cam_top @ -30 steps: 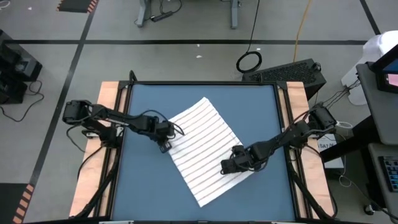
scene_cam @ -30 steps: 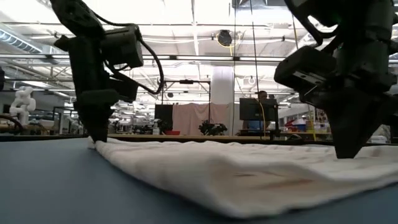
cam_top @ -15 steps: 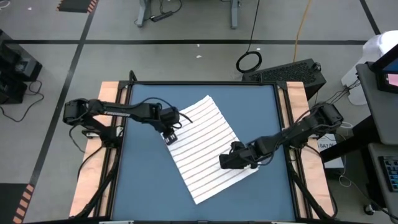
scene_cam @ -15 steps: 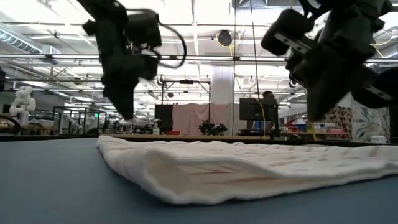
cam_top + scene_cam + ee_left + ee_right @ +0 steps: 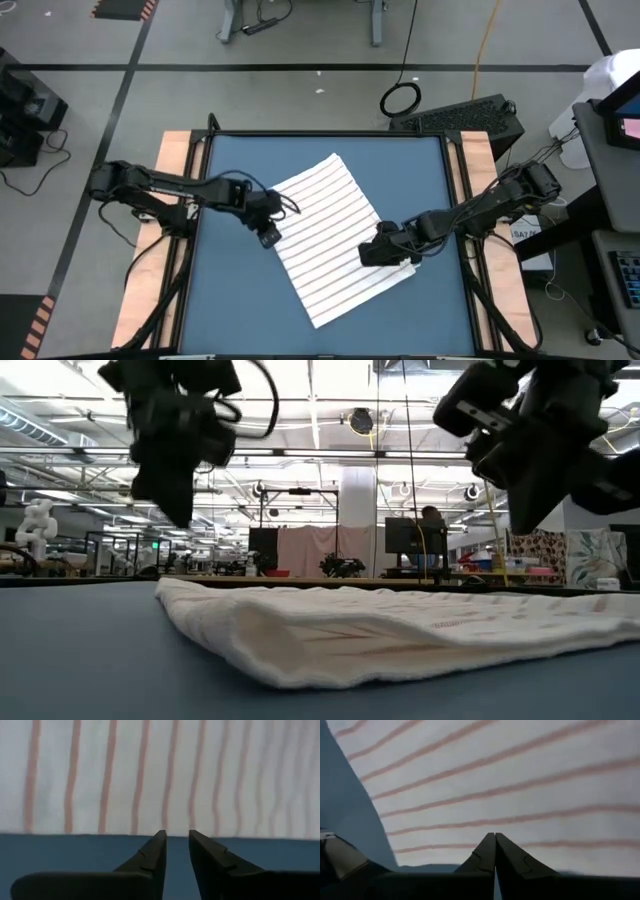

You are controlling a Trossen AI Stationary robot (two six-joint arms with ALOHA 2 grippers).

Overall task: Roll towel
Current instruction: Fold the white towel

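Left end effector [image 5: 268,236], fingers narrowly parted and empty, has moved back to the towel's [image 5: 330,235] near edge, raised above the blue worktop [image 5: 230,290]. Right end effector [image 5: 369,256], fingers closed, empty, has risen over the towel's opposite edge.

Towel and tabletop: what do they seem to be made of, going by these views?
The towel looks like thin woven cloth, matte white with narrow stripes; in the low view it lies limp in soft wrinkled folds. The tabletop looks like a smooth matte blue sheet, perhaps a mat or laminate; the views cannot settle which.
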